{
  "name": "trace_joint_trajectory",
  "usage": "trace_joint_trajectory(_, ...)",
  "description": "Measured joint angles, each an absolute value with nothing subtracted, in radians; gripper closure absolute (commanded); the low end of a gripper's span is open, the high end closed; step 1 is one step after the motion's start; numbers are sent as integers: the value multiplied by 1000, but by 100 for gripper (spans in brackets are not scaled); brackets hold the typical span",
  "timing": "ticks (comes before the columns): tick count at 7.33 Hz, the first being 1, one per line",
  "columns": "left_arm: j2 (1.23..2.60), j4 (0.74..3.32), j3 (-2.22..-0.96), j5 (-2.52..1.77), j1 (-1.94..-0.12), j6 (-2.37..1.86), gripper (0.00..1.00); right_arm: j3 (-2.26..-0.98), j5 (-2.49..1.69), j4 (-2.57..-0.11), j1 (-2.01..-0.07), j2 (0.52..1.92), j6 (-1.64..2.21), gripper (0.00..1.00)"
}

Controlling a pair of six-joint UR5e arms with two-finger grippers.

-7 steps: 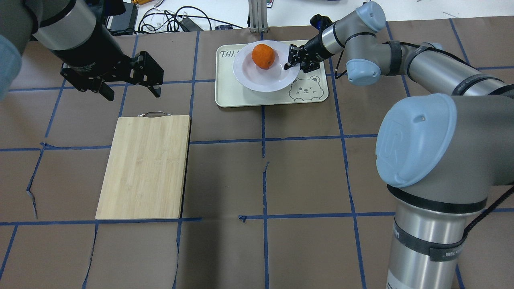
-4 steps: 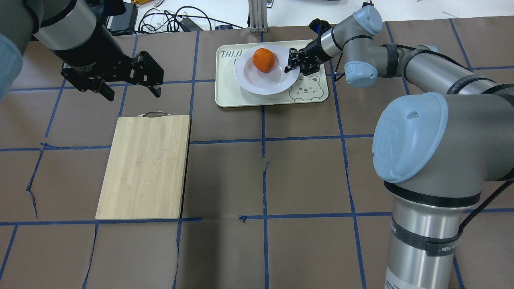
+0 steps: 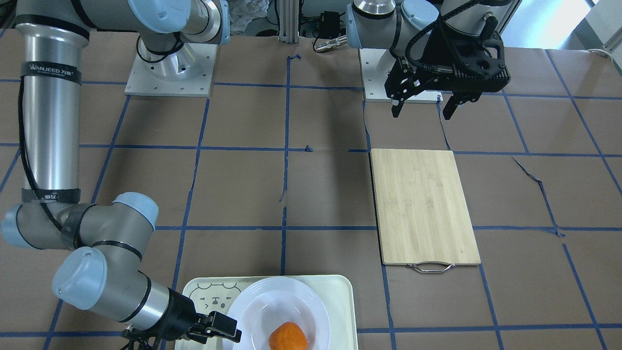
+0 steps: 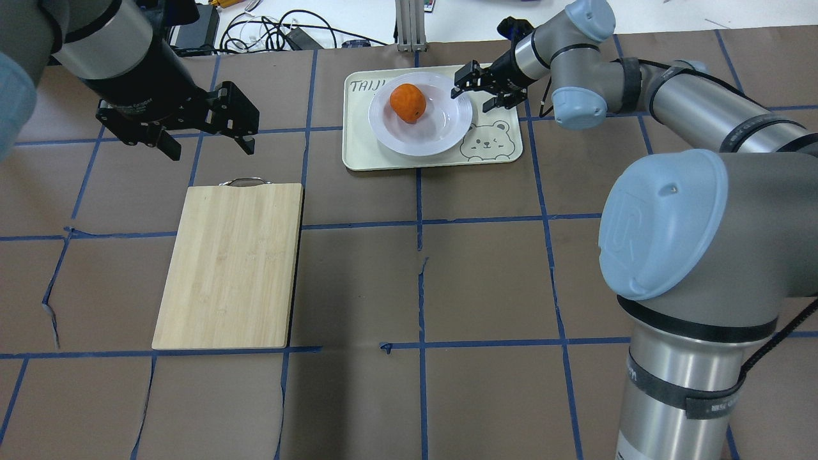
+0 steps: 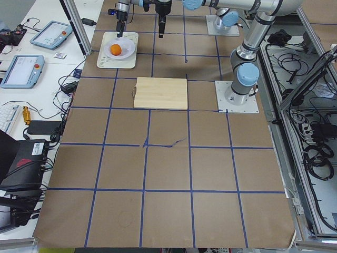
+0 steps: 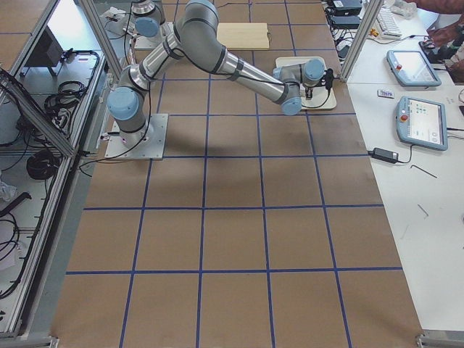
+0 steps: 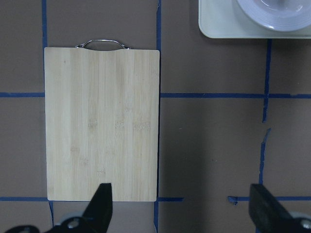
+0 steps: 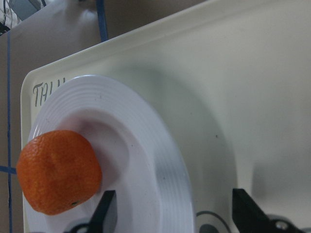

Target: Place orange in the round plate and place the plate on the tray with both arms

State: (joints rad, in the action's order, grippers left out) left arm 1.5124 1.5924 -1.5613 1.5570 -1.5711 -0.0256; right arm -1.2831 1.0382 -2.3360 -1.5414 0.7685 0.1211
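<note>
Overhead exterior view: component positions

The cutting board (image 4: 230, 265) lies on the left half of the worktop (image 4: 486, 281). The tray (image 4: 383, 160) sits at the far edge's middle. The round plate (image 4: 441, 142) rests on the tray. The left gripper (image 4: 211, 152) hangs beyond the board's handle, jaws wide, empty. The right gripper (image 4: 471, 100) straddles the plate's right rim, jaws apart, gripping nothing. The orange (image 4: 408, 103) lies in the plate's well, left of centre

Your table (image 4: 358, 396) is covered in brown paper with a grid of blue tape (image 4: 422, 287). Beside it, your white bench (image 6: 406, 217) carries two teach pendants (image 6: 423, 123), and black cables (image 4: 279, 33) tangle beside an aluminium post (image 4: 409, 22).
</note>
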Motion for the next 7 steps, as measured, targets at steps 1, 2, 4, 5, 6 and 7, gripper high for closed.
trace_joint_trajectory(1,1512,1592,-1561,1557,-1571,-26,0,-1284,1109,-2269,-1541,822,117,0)
trace_joint_trajectory(2,1512,1592,-1560,1557,-1571,-25,0,-1286,1175,-2158,-1541,893,116,0)
trace_joint_trajectory(4,1512,1592,-1561,1557,-1571,-26,0,-1305,1310,-1903,-1549,1049,118,0)
trace_joint_trajectory(5,1513,1592,-1561,1557,-1571,-26,0,-1334,1388,-1807,-1557,1129,123,0)
trace_joint_trajectory(6,1513,1592,-1561,1556,-1570,-25,0,-1374,1451,-1748,-1561,1204,128,0)
trace_joint_trajectory(7,1515,1592,-1561,1554,-1570,-25,0,-1416,1488,-1696,-1562,1276,132,0)
